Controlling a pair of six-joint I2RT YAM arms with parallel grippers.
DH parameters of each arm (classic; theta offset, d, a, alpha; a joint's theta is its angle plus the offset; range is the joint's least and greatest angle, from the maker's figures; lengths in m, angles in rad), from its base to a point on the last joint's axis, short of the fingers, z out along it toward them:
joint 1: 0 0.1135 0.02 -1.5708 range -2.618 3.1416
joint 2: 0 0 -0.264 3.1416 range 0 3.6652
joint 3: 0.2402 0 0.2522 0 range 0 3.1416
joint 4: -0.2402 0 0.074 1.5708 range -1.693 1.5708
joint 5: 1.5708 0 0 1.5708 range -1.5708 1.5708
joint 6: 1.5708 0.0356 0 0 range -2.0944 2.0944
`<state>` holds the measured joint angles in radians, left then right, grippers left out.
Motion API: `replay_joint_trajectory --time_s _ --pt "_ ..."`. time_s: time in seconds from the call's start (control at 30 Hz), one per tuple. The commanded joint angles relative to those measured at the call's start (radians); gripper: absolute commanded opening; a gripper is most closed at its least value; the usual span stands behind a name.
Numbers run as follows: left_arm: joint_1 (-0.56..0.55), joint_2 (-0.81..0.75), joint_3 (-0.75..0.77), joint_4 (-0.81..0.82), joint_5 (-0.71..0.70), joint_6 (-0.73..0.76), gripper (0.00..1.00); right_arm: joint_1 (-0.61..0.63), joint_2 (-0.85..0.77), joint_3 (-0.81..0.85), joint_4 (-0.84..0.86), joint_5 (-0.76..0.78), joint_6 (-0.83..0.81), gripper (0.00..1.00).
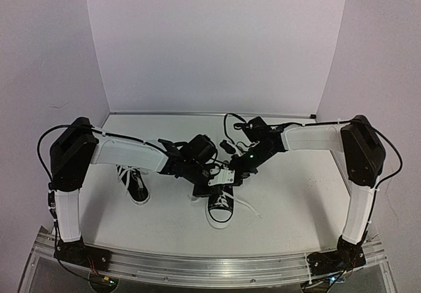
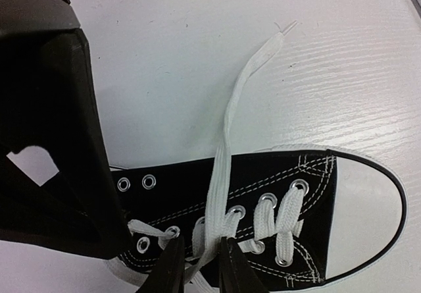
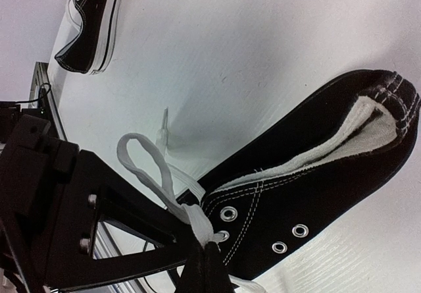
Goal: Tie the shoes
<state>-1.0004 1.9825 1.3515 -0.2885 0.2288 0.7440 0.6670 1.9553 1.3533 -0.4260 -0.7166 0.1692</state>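
One black sneaker (image 1: 220,207) with a white toe cap stands at the table's middle front, and both grippers meet over its laces. My left gripper (image 1: 212,170) is partly open around a white lace (image 2: 237,102) that runs from between its fingers across the shoe (image 2: 283,174) onto the table. My right gripper (image 1: 231,172) is shut on the base of a white lace loop (image 3: 141,164) by the top eyelets of the shoe (image 3: 316,174). The second sneaker (image 1: 136,184) lies apart at the left under the left arm, and also shows in the right wrist view (image 3: 89,29).
The right gripper's black body (image 2: 46,141) fills the left of the left wrist view, close to the shoe. The left gripper's body (image 3: 66,214) crowds the right wrist view. White walls close the table at the back and sides. A metal rail (image 1: 210,266) runs along the front edge.
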Motion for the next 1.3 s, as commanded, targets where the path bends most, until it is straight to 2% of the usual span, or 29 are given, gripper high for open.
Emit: replay_joint_trajectory --time_s 0.0,0.33,0.77,1.27 --pt "-0.001 0.006 0.031 -0.02 -0.032 0.028 0.18 -0.001 -0.01 0.004 0.014 -0.025 -0.004 0.0" --pt "-0.001 -0.052 -0.023 -0.033 -0.055 0.042 0.01 -0.01 -0.003 0.009 0.013 -0.031 -0.007 0.0" --pt "0.012 -0.136 -0.077 0.105 -0.003 -0.103 0.0 -0.009 0.003 0.029 0.014 -0.046 0.004 0.0" --pt "0.068 -0.078 -0.125 0.261 0.03 -0.332 0.0 -0.01 -0.015 0.023 0.016 -0.049 0.015 0.0"
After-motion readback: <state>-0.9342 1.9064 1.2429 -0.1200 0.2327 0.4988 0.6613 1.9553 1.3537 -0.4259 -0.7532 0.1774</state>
